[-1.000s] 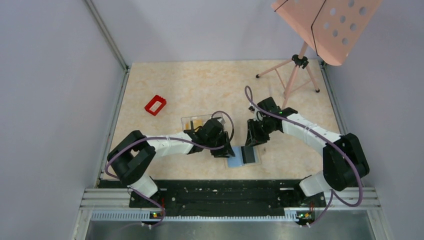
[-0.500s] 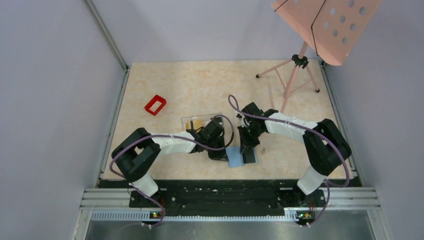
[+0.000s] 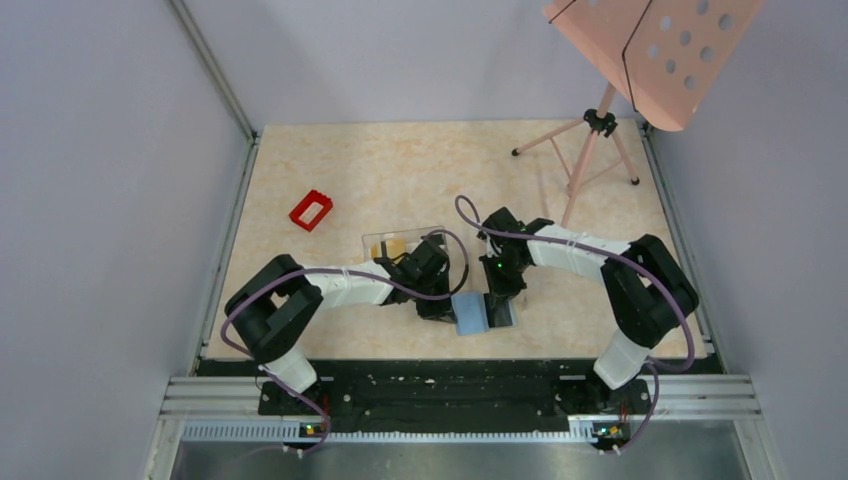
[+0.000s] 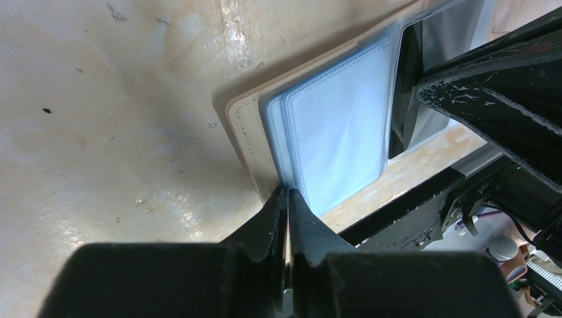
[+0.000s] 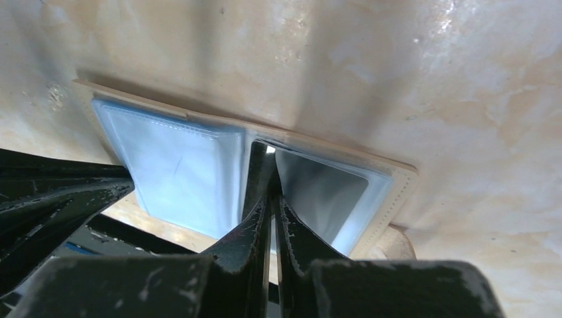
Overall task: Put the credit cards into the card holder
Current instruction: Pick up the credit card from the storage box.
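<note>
The beige tabletop [image 3: 400, 170] carries the open holder [image 3: 470, 315] at lower centre. The left claw [image 4: 289, 193] is closed, pinching its left edge. The right claw [image 5: 270, 199] grips the holder at the fold. Best to pin that edge firmly and slide a card in square.
</note>
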You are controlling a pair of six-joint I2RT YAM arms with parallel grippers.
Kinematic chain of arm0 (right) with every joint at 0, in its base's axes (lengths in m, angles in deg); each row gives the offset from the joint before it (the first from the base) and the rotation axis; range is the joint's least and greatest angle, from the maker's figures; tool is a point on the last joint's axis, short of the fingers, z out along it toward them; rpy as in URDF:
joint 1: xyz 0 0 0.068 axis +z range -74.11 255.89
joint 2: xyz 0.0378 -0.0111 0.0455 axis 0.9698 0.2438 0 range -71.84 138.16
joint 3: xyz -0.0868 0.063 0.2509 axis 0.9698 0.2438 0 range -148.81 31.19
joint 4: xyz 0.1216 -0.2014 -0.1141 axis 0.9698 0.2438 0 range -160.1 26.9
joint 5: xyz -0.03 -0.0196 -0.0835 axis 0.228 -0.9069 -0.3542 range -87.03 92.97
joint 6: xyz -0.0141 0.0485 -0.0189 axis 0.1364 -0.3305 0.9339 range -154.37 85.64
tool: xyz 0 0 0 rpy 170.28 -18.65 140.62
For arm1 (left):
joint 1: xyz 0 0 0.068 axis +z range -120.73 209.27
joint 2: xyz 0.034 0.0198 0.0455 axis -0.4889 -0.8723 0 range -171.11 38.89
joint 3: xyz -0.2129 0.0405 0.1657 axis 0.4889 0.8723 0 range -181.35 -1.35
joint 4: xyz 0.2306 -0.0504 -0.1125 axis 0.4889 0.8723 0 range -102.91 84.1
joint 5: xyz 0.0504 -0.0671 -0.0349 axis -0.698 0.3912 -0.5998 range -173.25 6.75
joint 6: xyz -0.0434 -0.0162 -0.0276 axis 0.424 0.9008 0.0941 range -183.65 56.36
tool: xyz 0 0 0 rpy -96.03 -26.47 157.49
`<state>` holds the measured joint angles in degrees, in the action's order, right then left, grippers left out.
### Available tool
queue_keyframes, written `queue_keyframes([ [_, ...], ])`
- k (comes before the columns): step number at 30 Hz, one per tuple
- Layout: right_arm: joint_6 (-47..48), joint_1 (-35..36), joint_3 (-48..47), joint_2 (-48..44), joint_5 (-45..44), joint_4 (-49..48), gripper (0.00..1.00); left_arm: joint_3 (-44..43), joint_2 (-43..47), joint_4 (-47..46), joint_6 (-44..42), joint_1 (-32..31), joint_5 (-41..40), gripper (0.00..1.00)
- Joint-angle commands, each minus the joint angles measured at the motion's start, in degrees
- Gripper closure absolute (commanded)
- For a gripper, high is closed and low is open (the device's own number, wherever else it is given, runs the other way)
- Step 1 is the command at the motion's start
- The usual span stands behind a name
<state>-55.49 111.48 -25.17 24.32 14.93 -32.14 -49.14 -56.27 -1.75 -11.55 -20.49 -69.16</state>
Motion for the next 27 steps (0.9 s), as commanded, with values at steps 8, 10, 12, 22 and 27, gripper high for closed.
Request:
queue_keyframes([
  [8, 1.6, 0.2, -6.6, -4.9, 0.4, 3.1, 0.83, -0.8, 7.3, -4.7, -1.5, 0.9, -0.8, 0.64],
  [10, 0.8, -0.3, -7.8, -4.7, 2.6, 2.4, 0.81, 0.6, 10.1, -7.7, -0.5, 2.5, 0.5, 0.60],
  [12, 0.3, -1.2, -9.0, -4.2, 4.5, 1.4, 0.79, 3.1, 13.0, -11.6, 1.0, 5.0, 2.3, 0.57],
  [22, -1.7, -6.2, -18.5, 4.7, 16.2, -4.2, 0.49, 7.4, 20.9, -14.2, 3.0, 23.6, 7.7, 0.54],
  [27, -4.1, -6.2, -23.5, 9.4, 18.9, -6.4, 0.45, 0.5, 15.5, -2.8, -4.6, 27.5, 6.1, 0.56],
])
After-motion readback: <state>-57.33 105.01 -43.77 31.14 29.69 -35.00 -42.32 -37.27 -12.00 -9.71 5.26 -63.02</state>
